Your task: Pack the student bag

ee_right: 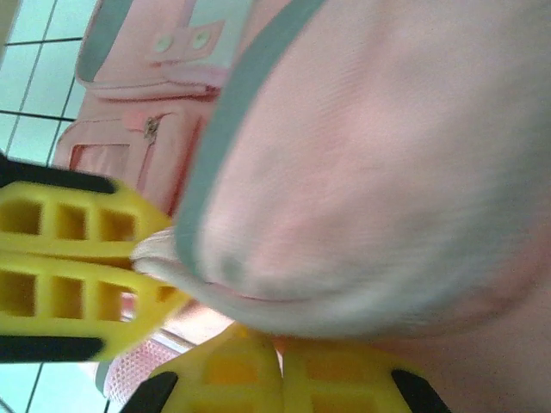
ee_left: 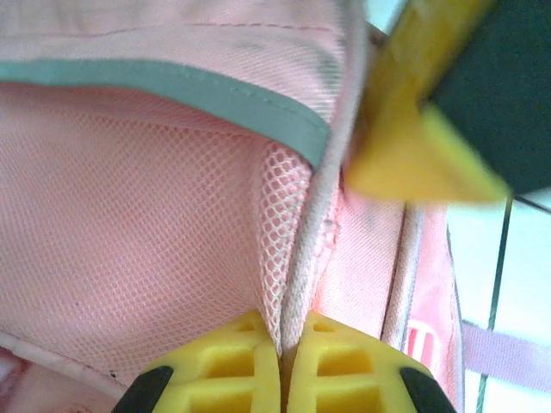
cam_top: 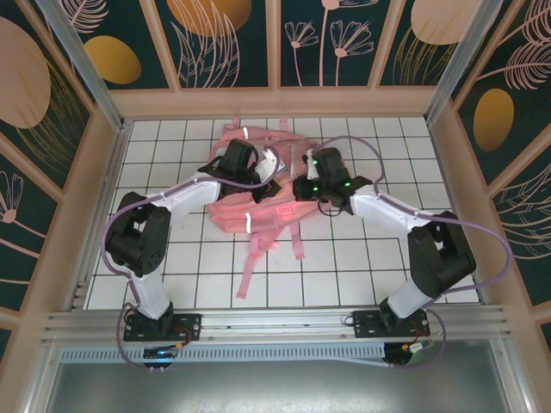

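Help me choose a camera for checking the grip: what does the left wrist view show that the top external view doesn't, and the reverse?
Left wrist view: the left pincer shut on the corded edge of the bag, with pink mesh and grey trim close up.
Top external view: both arms, the whole bag, its straps trailing toward the arm bases, and the right pincer on the bag.
Shared: the pink bag and the white tiled table.

The bag [cam_top: 250, 211] lies at the far middle of the table [cam_top: 362, 258], straps [cam_top: 250, 267] trailing near. The left gripper [cam_top: 269, 172] sits on its middle, the right gripper [cam_top: 297, 188] just right of it, both on its rim
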Controlling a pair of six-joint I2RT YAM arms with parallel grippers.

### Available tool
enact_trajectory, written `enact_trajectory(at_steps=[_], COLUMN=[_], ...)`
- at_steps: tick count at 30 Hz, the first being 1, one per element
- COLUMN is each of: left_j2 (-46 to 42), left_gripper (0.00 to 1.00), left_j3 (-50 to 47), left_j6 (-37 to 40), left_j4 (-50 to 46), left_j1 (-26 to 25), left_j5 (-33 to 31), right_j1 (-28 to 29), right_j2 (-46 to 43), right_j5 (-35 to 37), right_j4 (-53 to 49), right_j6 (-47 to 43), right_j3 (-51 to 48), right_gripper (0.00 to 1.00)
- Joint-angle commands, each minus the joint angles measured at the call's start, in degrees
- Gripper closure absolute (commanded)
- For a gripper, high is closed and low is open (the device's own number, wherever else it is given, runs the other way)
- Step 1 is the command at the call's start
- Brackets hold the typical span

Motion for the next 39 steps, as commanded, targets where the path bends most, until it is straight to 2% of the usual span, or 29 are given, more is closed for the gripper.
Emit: enact_trajectory(at_steps=[1, 7, 10, 13, 15, 16, 17, 18, 19, 21, 25, 31, 34, 38, 39], left_j2=[-4.76, -9.51, -11.59, -12.48, -12.92, -13.02, -12.92, -12.7, -12.5, -12.53, -14.9, -17.68, -17.98, -18.99, -19.15], left_gripper=[1.0, 1.0, 1.0, 1.0, 0.99, 0.97, 0.96, 0.97, 0.96, 0.94, 0.93, 1.0, 1.0, 1.0, 1.0], left_j3=[-4.79, -9.82, -13.01, -14.1, -12.36, -11.2, -9.64, -8.07, -7.25, -6.92, -9.49, -12.1, -12.13, -13.7, -13.93], left_j6=[14.41, 25.21, 30.64, 31.34, 30.92, 30.57, 29.73, 29.11, 28.28, 25.57, 24.76, 23.59, 23.44, 23.12, 23.24], left_j4=[-16.08, -12.64, -7.9, -0.82, 0.57, -0.04, -1.27, -3.35, -4.64, -6.02, -6.93, -5.31, -5.28, -3.34, -3.22], left_j1=[0.49, 1.67, 5.48, 9.72, 10.86, 11.03, 10.99, 10.99, 11.03, 10.99, 11.03, 11.06, 10.97, 10.97, 11.02], left_j5=[1.39, -2.9, -3.83, -7.55, -6.88, -5.78, -4.01, -1.53, 0.32, 3.15, 6.1, 7.28, 8.97, 10.24, 10.65], right_j1=[-8.83, -10.37, -9.49, -5.07, -1.29, -0.04, 1.17, 2.45, 3.69, 6.68, 9.68, 8.59, 8.83, 8.73, 8.74], right_j2=[-0.9, -1.09, -1.55, -1.98, -1.72, -1.7, -1.95, -2.66, -3.37, -5.2, -5.63, 1.09, 3.83, 5.78, 5.86], right_j5=[4.53, -3.9, -8.71, -9.51, -7.58, -7.53, -7.23, -7.18, -7.18, -6.79, -0.53, -2.99, -1.63, -2.7, -2.61], right_j4=[-2.77, -4.16, -5.77, -7.36, -6.9, -6.36, -5.3, -3.66, -2.03, 0.57, 3.0, 2.63, 3.06, 3.86, 3.89], right_j6=[-5.45, -10.24, -13.94, -16.32, -14.74, -13.97, -12.79, -11.78, -11.23, -10.94, -14.41, -18.6, -18.93, -18.69, -18.48], right_j3=[-0.25, -0.89, -1.89, -2.64, -2.81, -2.75, -2.94, -3.25, -3.56, -3.56, -2.51, 1.97, 3.01, 3.82, 3.84], right_gripper=[1.0, 1.0, 1.0, 1.0, 1.0, 0.94, 0.78, 0.68, 0.63, 0.56, 0.53, 0.51, 0.52, 0.71, 0.8])
